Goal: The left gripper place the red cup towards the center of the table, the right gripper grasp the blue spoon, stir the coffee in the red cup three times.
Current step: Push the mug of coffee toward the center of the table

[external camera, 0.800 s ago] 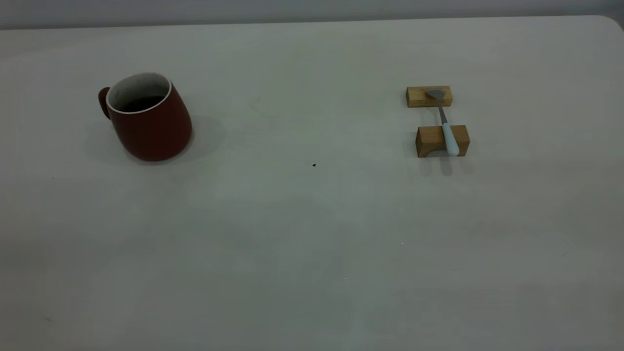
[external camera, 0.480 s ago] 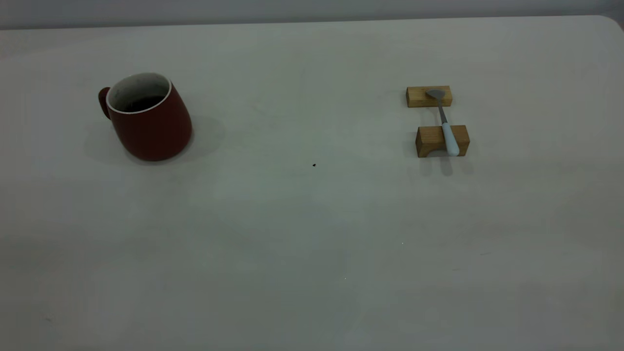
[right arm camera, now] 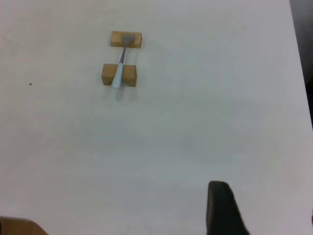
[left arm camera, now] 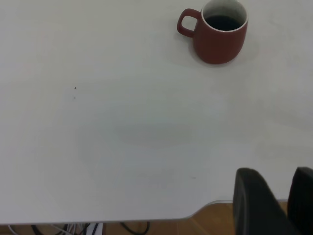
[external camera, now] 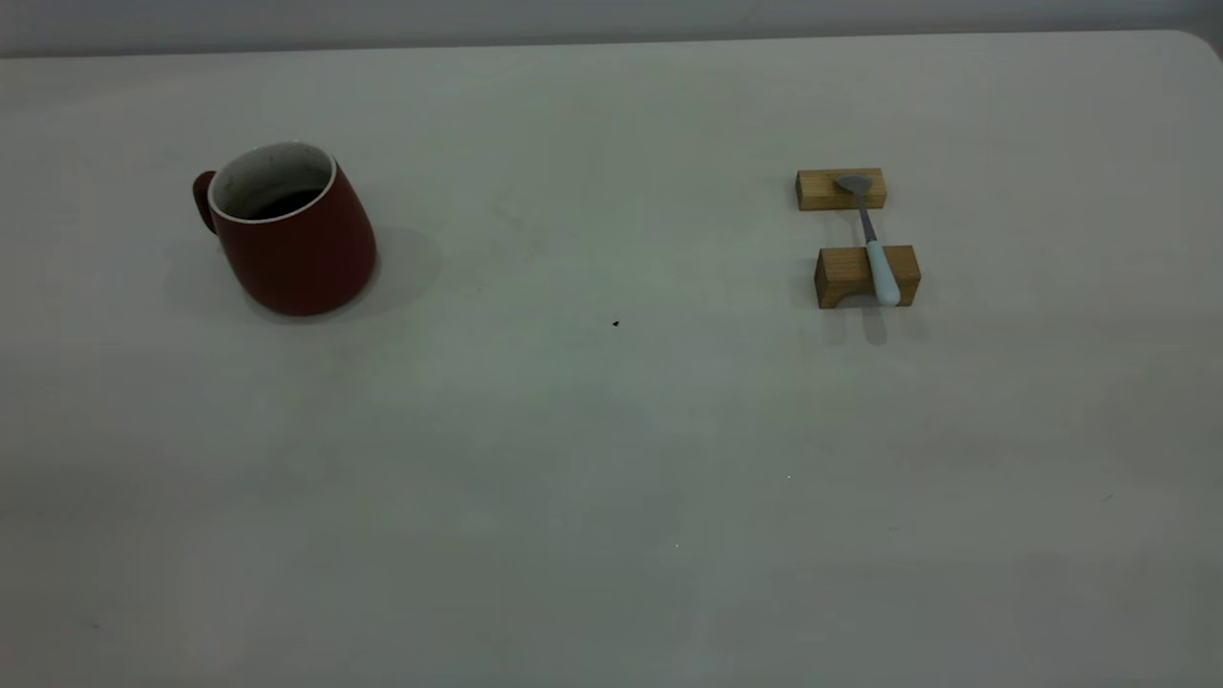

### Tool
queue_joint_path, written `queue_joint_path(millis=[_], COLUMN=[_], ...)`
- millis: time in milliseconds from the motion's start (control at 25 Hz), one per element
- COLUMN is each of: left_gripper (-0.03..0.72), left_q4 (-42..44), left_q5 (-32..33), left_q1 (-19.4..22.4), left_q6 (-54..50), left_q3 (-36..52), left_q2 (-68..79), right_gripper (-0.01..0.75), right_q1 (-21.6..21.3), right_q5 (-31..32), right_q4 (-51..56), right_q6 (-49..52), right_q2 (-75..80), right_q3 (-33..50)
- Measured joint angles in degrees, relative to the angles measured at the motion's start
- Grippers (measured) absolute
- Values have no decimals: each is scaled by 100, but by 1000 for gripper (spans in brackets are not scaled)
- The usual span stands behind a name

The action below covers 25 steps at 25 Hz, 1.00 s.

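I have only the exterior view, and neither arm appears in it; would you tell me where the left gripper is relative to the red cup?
Observer: The left gripper hangs open over the edge of the table, well apart from the red cup.
Operator: Thank you. And the right gripper?
Observer: The right gripper is likewise far from the blue spoon, which lies across two wooden blocks.
Operator: Is the cup's handle free?
Observer: Yes, the left wrist view shows the whole loop handle, with nothing touching it.
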Motion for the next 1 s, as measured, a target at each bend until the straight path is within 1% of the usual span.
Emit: queue_joint_path(millis=[640,720,840,1000], left_gripper=[242,242,242,242], left_q4=[13,13,83,328], left_q5=[-21,-118,-433,-960], left_q1=[0,0,0,0], left_q6=[131,131,166,199], left_q3=[-5,-95,-365,-889], left_q2=[134,525,1530,3281], right_gripper=[472,472,472,472], right_q1=[0,0,0,0], right_q5=[0,0,0,0], right_q4=[0,0,0,0], right_q6=[0,0,0,0], right_q2=[0,0,0,0], right_q3=[0,0,0,0])
